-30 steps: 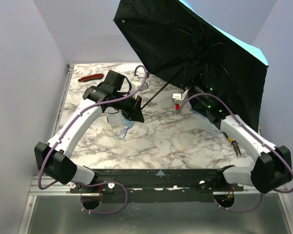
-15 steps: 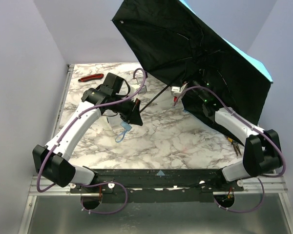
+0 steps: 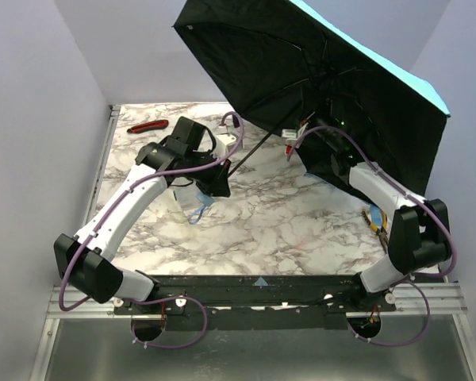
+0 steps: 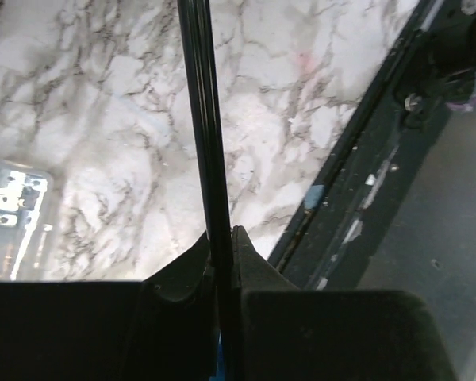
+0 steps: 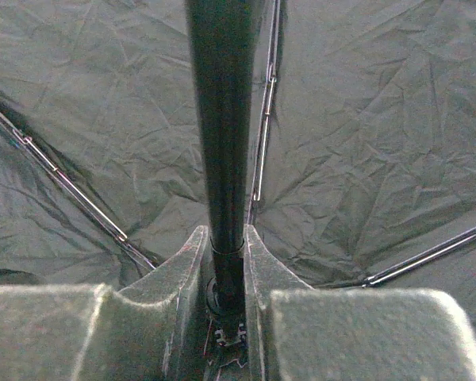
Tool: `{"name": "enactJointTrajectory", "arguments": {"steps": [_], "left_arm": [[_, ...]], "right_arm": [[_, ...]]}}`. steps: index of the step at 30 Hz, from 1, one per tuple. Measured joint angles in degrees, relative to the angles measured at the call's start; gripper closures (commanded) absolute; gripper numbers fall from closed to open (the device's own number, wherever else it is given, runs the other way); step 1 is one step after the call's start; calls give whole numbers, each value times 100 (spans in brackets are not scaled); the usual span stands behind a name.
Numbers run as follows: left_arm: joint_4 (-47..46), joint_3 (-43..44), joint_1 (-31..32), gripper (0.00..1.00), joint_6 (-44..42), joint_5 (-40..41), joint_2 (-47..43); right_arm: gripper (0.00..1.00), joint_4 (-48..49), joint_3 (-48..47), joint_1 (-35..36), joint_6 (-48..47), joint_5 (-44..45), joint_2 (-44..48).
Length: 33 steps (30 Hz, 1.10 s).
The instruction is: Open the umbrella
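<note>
Clamping umbrella [image 3: 301, 63] shaft, left hand [image 4: 220, 236], right hand [image 5: 224, 232]

Umbrella [image 3: 301, 63] — matt, creased cloth; glossy shaft [image 4: 200, 119].

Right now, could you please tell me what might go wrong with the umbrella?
1. The left end effector and right end effector both clamp the thin shaft; opposed pulls could bend it.
2. The canopy appears close to the right wall and could catch on it.
</note>
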<state>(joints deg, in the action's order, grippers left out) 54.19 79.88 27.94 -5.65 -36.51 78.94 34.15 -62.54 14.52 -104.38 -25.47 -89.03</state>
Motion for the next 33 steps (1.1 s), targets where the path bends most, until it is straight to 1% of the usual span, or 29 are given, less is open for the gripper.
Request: {"name": "enactJointTrajectory", "arguments": {"steps": [4,7,9,10,12,13,15,18,19,22,25,29,33], "left_arm": [[146,284,308,85,-278,629,236],[345,409,450,81,-459,927,385],[544,586,575,79,-551,1110,645],[601,621,597,80,-573,1169,713],[778,745,658,84,-640,1325,879],[828,776,675,84,-667,1375,925],[870,785,702,82,-726,1438,953],[826,730,713,74,-798,1486,944],[787,702,719,72,-804,1484,940],[651,584,719,73,-769,1480,940],[704,704,732,75,-680,1482,992],[826,1019,782,72,-573,1512,1244],[754,1082,861,71,-533,1532,1368]], "right_arm": [[100,11,-247,-81,-2,-107,-68],[100,20,-444,-166,-39,-247,-66],[100,48,-516,-177,-125,-339,-63],[100,48,-527,-186,-179,-376,-59],[100,39,-527,-190,-260,-417,-59],[100,22,-527,-190,-291,-426,-59],[100,0,-527,-188,-334,-446,-59],[100,-4,-535,-188,-348,-450,-59],[100,-4,-535,-184,-350,-461,-59],[100,-72,-533,-177,-378,-509,-55],[100,-98,-446,-186,-387,-476,15],[100,-221,-326,-229,-393,-361,275],[100,-299,-304,-260,-398,-330,487]]}}
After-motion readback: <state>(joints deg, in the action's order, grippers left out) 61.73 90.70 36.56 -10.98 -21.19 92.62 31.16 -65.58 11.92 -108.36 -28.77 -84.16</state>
